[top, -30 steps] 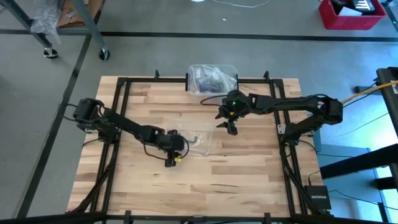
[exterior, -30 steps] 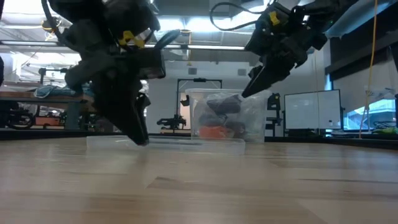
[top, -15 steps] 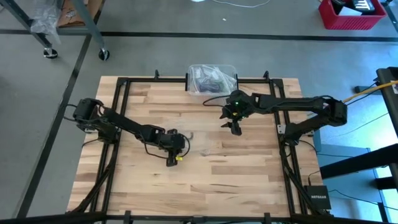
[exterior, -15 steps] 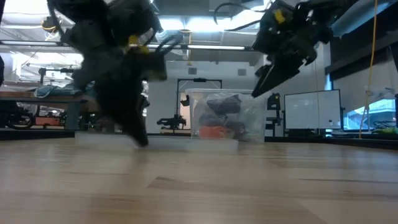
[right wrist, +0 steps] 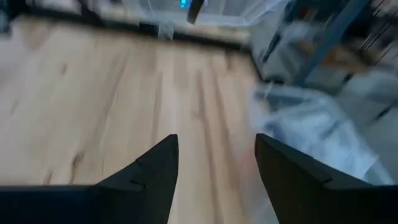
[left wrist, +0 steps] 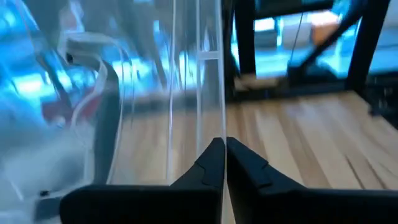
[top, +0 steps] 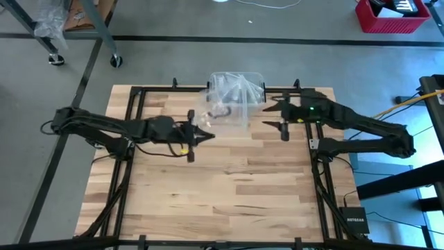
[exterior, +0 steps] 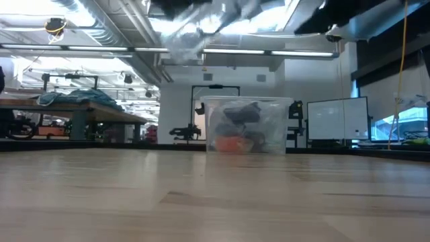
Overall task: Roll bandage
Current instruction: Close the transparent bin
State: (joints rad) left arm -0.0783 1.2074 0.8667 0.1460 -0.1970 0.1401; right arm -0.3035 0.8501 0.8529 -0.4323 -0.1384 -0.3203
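My left gripper [top: 207, 136] [left wrist: 224, 149] is raised over the table's middle and shut on a clear plastic piece [top: 223, 107] [left wrist: 124, 112] with a dark curved handle [left wrist: 106, 81]. The low view shows that piece only as a blur at the top [exterior: 201, 20]. My right gripper [top: 275, 117] [right wrist: 214, 162] hangs open to the right of it, with nothing between its fingers. A clear plastic box [top: 239, 85] [exterior: 245, 128] with dark and orange contents stands at the far edge. The bandage does not show on the table. My left gripper pinches a thin edge of the clear plastic piece [left wrist: 219, 118] between its two fingers. The fingers come nearly level from the table's left. The piece is lifted clear of the table and stands up beyond the fingertips, in front of the box.
Black metal rails [top: 139, 94] frame the wooden table top [top: 229, 187], whose near half lies bare. Beyond the far edge the low view shows workbenches and a whiteboard [exterior: 336, 121].
My left gripper has shut on the clear plastic piece that lay flat on the table. It has risen with it toward the far edge, tipping from pointing down to nearly level; the piece is lifted clear. My right gripper has risen and drawn back toward the right edge, staying open.
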